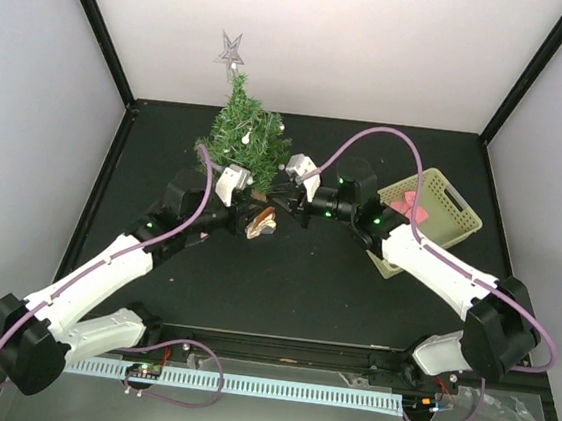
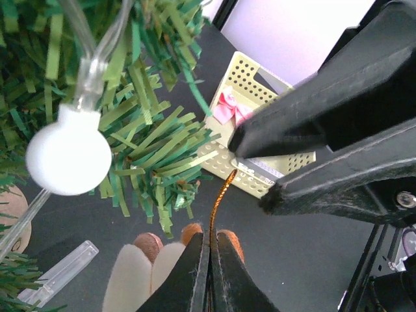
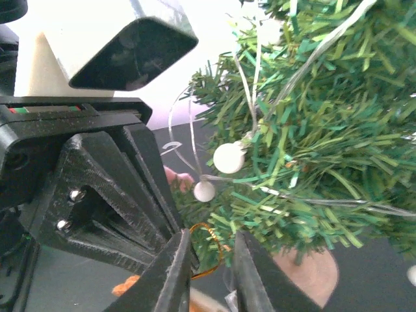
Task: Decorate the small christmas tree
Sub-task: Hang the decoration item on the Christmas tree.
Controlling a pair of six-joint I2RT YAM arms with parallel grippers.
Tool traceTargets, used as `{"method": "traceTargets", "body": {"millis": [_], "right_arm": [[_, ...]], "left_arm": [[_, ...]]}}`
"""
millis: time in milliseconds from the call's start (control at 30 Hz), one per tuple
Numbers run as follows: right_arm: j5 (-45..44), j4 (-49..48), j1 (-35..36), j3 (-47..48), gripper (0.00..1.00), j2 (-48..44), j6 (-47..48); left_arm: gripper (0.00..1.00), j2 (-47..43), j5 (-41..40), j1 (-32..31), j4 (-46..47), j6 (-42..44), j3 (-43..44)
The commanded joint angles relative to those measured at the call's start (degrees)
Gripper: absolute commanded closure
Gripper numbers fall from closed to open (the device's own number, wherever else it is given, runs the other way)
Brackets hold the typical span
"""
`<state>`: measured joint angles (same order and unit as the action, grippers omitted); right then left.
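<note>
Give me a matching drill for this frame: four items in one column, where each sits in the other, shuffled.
1 star
2 pink bow
3 gold cord
4 white ball

A in the yellow basket
B pinched in the left gripper
C on the tip of the small christmas tree
D hanging in that tree's greenery

Pairs: 1-C, 2-A, 3-B, 4-D

Bright, even light leaves faint shadows on the matte black table [image 1: 303, 283], while close up the small dark green bristly christmas tree [image 2: 156, 149] and round white bulb [image 2: 68, 156] blur.
</note>
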<state>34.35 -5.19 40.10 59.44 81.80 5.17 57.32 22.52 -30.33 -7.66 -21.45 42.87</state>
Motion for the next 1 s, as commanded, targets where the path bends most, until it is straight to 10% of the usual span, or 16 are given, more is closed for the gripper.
{"method": "traceTargets", "body": {"millis": [0,967], "right_arm": [[-5.2,-3.33,-0.33,-1.12,0.73,-3.1,-0.5],[-11.95,-6.84,-0.34,-7.48,0.62,-8.63,-3.08]], "left_arm": [[0.98,1.1,-0.83,0.49,0.4,1.21,0.79],[0.98,5.05,-1.34,2.28,3.53,4.52,2.31]]}}
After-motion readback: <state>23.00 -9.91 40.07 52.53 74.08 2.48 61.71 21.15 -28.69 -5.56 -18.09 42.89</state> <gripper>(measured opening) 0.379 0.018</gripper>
